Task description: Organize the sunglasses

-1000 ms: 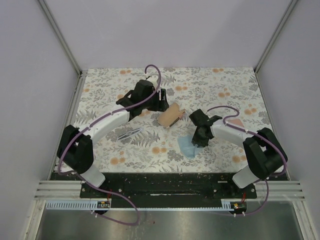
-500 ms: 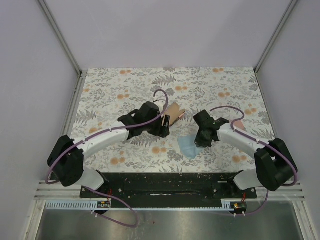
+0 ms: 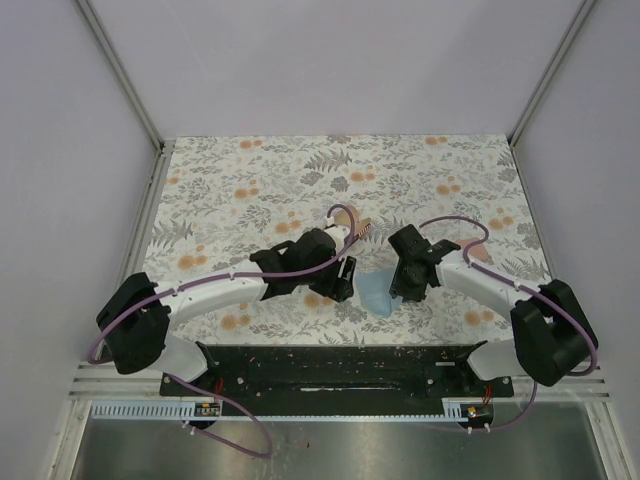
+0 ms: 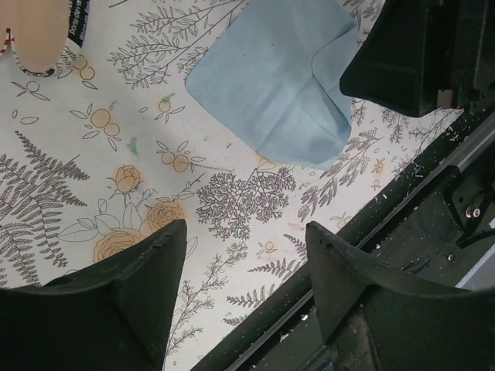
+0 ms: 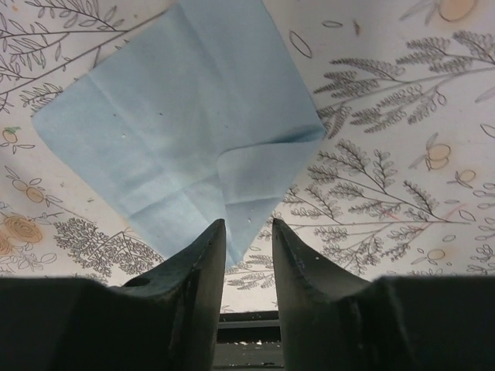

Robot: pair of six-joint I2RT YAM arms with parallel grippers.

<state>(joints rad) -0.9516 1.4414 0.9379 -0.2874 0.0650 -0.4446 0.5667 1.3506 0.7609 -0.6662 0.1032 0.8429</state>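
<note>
No sunglasses show in any view. My left gripper (image 3: 342,280) hangs open over bare floral table near the front middle; in the left wrist view its gripper (image 4: 246,228) has nothing between the fingers. A light blue cloth (image 3: 374,292) lies flat just to its right. My right gripper (image 3: 403,285) stands at the cloth's right edge. In the right wrist view its gripper (image 5: 247,224) is open by a narrow gap, and a folded corner of the cloth (image 5: 178,131) lies on the table under that gap.
A peach case with a flag-striped edge (image 3: 362,228) peeks out behind the left wrist, and its end also shows in the left wrist view (image 4: 35,31). The black base plate (image 4: 433,232) runs along the table's near edge, close under both grippers.
My left arm has swung from the case at the back toward the front middle, now covering the spot where a pale slim pair lay. The right gripper stayed by the blue cloth.
</note>
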